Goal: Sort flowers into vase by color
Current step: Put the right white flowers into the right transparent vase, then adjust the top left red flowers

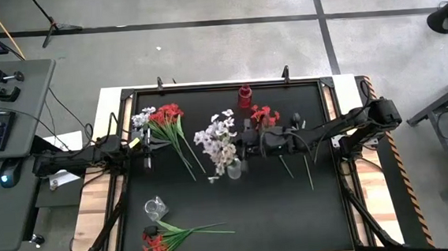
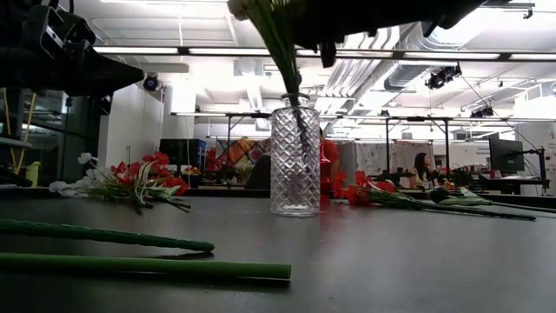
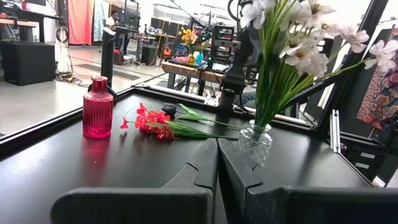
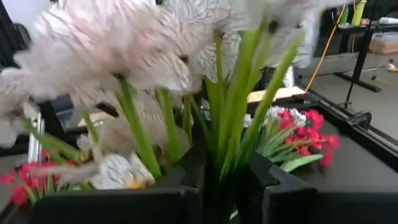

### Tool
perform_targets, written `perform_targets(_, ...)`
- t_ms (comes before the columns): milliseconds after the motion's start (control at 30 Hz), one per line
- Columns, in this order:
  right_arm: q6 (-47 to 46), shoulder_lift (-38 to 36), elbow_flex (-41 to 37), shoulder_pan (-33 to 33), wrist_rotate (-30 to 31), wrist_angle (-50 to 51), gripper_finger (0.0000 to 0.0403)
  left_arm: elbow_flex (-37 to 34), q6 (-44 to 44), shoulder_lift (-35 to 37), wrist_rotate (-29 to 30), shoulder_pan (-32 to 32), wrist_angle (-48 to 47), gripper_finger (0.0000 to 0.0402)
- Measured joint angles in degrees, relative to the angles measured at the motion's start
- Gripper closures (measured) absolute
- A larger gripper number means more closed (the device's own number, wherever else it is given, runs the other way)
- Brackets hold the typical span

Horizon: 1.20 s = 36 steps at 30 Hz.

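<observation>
A bunch of white flowers (image 1: pixel 219 142) stands with its stems in a clear glass vase (image 2: pixel 295 165) in the middle of the table. My right gripper (image 4: pixel 221 180) reaches in from the table's right and is shut on the green stems above the vase's mouth. Red flowers (image 1: pixel 264 116) lie on the table beside a red vase (image 1: pixel 245 97) at the far edge. A mixed red and white bunch (image 1: pixel 164 120) lies at the far left, next to my left gripper (image 1: pixel 147 153), which is shut and holds nothing. My right gripper pinches the white flowers' green stems (image 4: pixel 219 155) between its two fingers, just below the blooms. The fingers come about level from the table's right and lie across the upright stems. The stems' lower ends (image 2: pixel 300 122) stand inside the clear vase, which rests on the table.
A second clear vase (image 1: pixel 155 207) lies near the front left, with more red flowers (image 1: pixel 157 245) at the near edge, their long stems (image 2: pixel 130 265) pointing right. A dark bloom (image 1: pixel 295 120) on a thin stem lies under my right arm. A raised rim (image 1: pixel 205 87) frames the black table.
</observation>
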<state>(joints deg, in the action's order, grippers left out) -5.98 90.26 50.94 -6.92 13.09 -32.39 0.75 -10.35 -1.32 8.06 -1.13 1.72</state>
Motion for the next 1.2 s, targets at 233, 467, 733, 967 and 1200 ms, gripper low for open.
perform_targets(233,-1.53,-0.39,0.0,0.0,0.0,2.4,0.0273,0.0,0.0,0.0,0.02,0.02,0.0,0.0402)
perform_targets(467,-3.01,-6.35,0.0,0.02,1.31,13.55,0.0178,-0.01,0.0,0.0,0.01,0.01,0.0,0.0402)
perform_targets(733,-2.61,-14.67,0.0,0.09,1.35,25.27,0.0142,-0.01,0.0,0.0,0.02,0.02,0.0,0.0402)
perform_targets(967,-1.13,-21.99,0.0,0.28,1.84,34.21,0.0142,0.0,0.0,0.0,0.02,0.02,0.0,0.0402)
perform_targets(1200,-4.46,-31.37,0.0,0.28,13.07,37.77,0.0142,-0.02,0.0,-0.02,0.02,0.02,0.0,0.0402)
